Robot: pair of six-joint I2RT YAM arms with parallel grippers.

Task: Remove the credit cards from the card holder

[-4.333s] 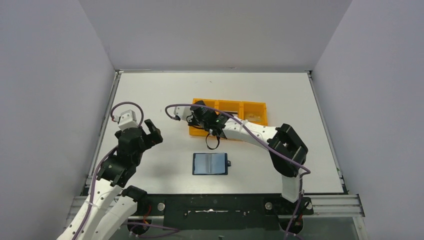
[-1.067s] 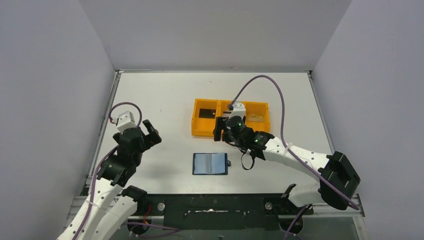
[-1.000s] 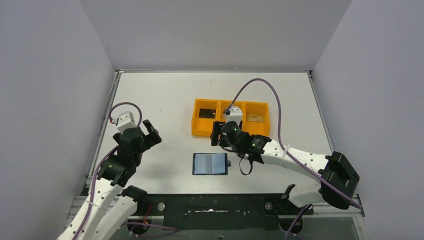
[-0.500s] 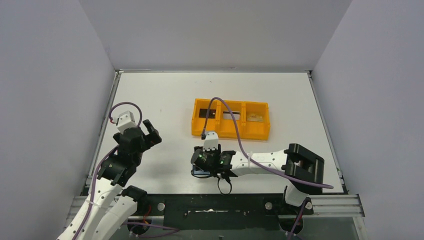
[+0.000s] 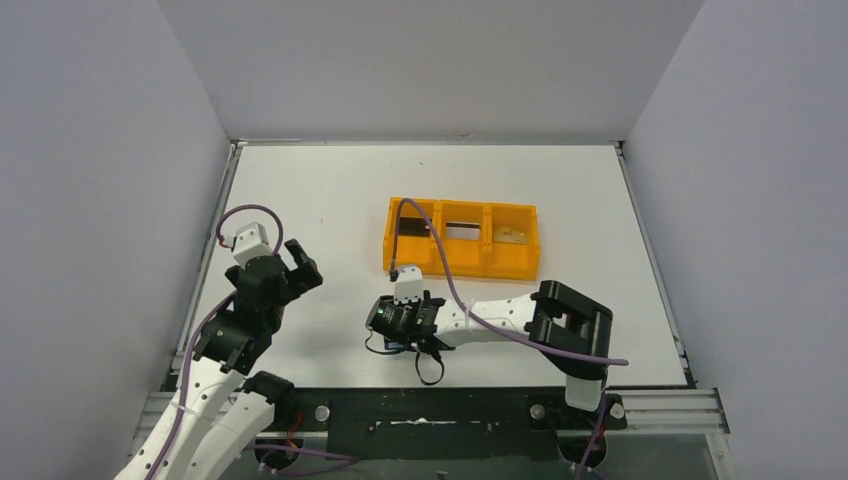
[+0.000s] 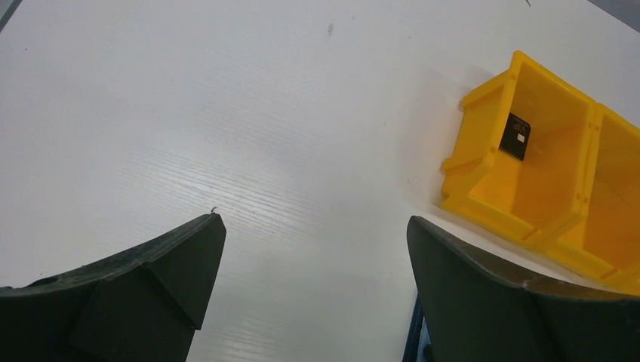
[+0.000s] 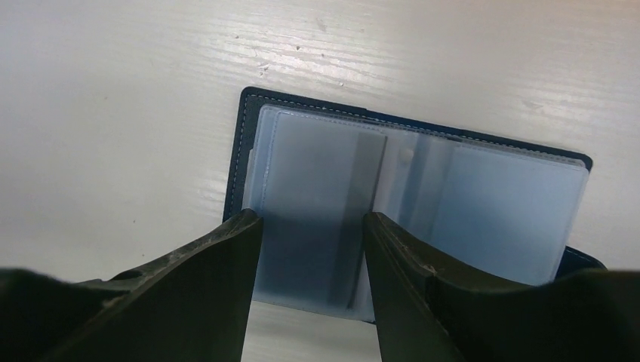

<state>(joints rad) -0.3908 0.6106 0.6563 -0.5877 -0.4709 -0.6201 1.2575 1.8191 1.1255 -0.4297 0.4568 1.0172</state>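
The card holder lies open and flat on the table, dark navy with pale blue clear pockets. I cannot tell whether a card sits in them. My right gripper hovers over its left half, open, with nothing between the fingers. From above, the right gripper covers most of the holder. Three credit cards lie in the orange tray: a black one in the left compartment, one in the middle and a pale one on the right. My left gripper is open and empty above bare table at the left.
The orange tray has three compartments and stands behind the holder, mid-table. Grey walls close in the table on the left, right and back. The right arm's purple cable loops over the tray's left compartment.
The right arm has swung from the tray down and left to the card holder, and its jaws have opened about halfway. The left arm has not moved.
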